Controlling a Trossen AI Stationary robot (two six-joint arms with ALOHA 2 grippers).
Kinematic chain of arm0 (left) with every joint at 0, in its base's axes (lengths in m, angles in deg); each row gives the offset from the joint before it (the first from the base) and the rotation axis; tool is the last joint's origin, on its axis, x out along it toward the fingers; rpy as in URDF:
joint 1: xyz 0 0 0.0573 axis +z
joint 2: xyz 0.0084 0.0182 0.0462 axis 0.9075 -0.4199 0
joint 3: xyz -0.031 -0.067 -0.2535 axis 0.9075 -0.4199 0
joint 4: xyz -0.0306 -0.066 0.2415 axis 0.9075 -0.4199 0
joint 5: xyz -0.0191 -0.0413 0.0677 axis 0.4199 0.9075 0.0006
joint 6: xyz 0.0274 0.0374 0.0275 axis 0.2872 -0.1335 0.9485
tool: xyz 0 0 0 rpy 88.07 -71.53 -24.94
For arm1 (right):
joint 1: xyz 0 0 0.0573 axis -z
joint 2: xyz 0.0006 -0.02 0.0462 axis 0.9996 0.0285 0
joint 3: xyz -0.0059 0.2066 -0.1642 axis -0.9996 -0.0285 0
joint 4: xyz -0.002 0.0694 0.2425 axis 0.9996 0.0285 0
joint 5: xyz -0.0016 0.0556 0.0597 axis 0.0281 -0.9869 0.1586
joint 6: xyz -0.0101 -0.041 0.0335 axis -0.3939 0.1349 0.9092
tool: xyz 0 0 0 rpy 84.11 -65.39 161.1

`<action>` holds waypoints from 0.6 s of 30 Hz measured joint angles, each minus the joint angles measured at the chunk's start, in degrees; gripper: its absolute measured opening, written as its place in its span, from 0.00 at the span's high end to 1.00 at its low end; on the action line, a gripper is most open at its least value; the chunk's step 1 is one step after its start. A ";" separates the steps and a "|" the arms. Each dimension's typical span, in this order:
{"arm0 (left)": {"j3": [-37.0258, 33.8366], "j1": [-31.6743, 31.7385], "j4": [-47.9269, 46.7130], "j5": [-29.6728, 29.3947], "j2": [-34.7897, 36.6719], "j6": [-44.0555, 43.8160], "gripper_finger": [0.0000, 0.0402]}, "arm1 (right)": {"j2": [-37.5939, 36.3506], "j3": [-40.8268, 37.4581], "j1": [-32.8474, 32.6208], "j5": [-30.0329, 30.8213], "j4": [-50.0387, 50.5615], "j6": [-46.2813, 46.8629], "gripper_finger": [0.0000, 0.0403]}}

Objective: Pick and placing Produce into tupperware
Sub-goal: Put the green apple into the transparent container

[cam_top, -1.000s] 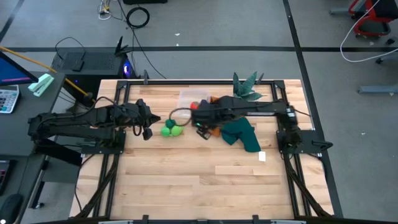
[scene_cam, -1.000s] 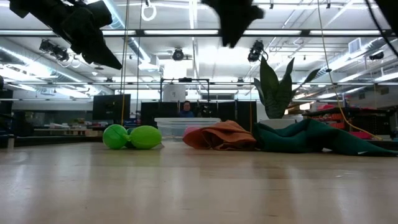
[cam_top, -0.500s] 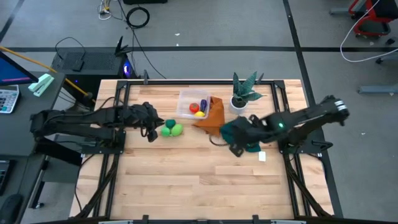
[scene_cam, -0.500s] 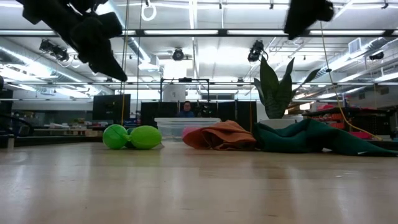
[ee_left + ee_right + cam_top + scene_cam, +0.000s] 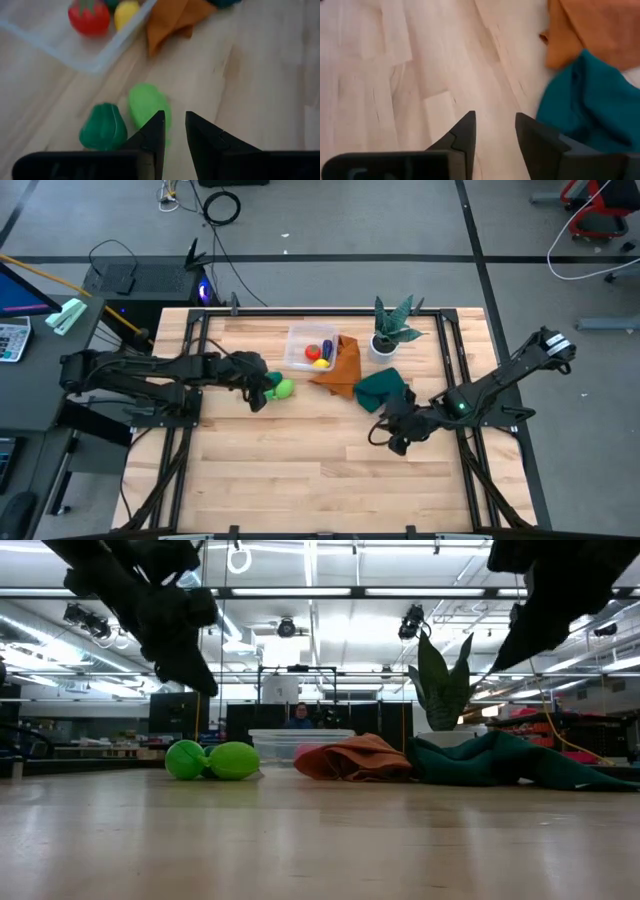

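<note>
2 dark jointed arms (image 5: 150, 370), black wedge-shaped fingers (image 5: 152, 137)

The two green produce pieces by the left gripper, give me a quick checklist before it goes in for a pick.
1. Left gripper empty, fingers slightly apart: ok.
2. Light green piece lined up with it: cannot tell, it sits off to one finger's side.
3. Dark green piece clear of the target: not ok, the two nearly touch.
4. Tupperware has room: ok; red piece, yellow piece and a purple piece inside.
5. Right gripper out of the way: ok, near the dark green cloth.
</note>
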 joint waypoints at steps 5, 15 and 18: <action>0.00 -0.40 -0.82 -0.04 -3.73 -1.61 0.79 | 1.24 -2.26 2.09 -0.03 -4.07 -8.13 0.66; 0.02 -3.45 -5.81 -1.46 -5.74 4.73 0.78 | 1.43 -2.26 8.86 1.80 -7.59 -19.45 0.59; 0.02 -3.46 -8.75 -1.51 -5.76 4.90 0.74 | 1.43 -2.26 10.52 1.66 -9.04 -20.00 0.59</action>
